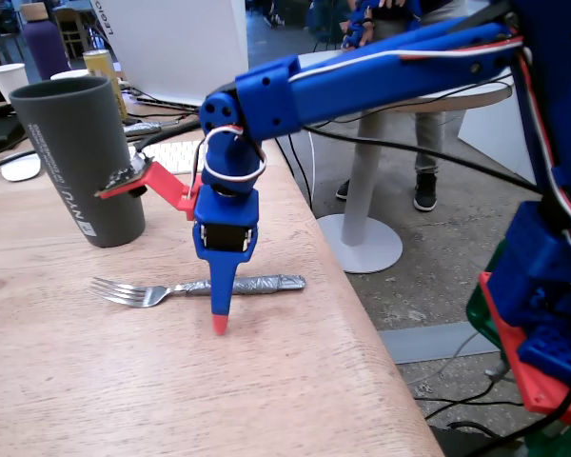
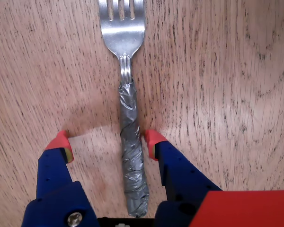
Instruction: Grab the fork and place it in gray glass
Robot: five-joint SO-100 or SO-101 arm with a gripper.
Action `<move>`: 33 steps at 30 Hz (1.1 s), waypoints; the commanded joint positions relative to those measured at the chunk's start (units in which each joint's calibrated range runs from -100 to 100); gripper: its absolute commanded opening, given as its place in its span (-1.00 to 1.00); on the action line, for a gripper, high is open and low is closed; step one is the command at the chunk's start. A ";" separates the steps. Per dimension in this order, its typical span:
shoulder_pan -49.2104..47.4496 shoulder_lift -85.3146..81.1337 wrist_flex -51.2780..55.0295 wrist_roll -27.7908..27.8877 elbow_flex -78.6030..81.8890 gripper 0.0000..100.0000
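I'm straddling the fork (image 2: 131, 142) handle with the pincer (image 2: 106, 142) spread wide, setting up a centred grasp.

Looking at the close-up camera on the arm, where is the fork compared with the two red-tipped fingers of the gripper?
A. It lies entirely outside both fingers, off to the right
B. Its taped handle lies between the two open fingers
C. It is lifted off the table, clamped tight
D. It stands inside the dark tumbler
B: in the wrist view the fork lies flat on the wooden table, its wrapped handle between the spread fingers of the gripper.
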 commanded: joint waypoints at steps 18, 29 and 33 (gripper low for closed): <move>0.25 -0.11 1.72 0.49 -1.35 -1.00; -1.28 -18.38 5.00 0.39 9.98 -1.00; -0.60 -33.05 4.34 0.44 19.98 -1.00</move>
